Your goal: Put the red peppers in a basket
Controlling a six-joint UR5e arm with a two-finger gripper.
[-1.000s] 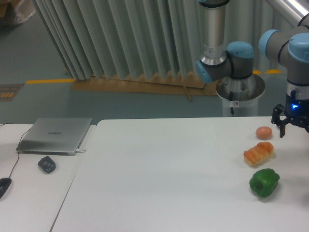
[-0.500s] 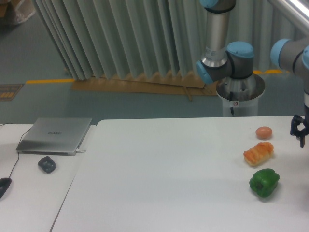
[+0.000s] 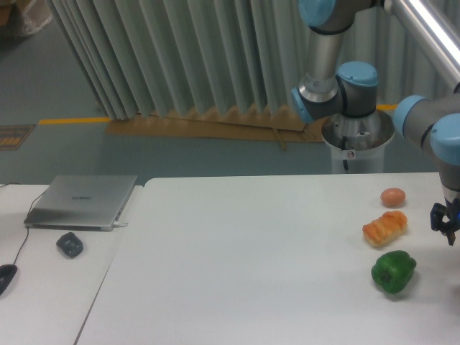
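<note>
Gripper (image 3: 445,224) right of bread (image 3: 385,228)

Single fixed camera, raised at the near side of the desk (image 3: 251,251), looks down and across toward the far curtain (image 3: 180,57); mid-distance.

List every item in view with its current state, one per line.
gripper: at the frame's right edge, mostly cut off, jaws unclear.
green pepper: resting on the table, untouched.
bread roll: lying on the table.
egg: lying on the table.
laptop: lid closed.
</note>
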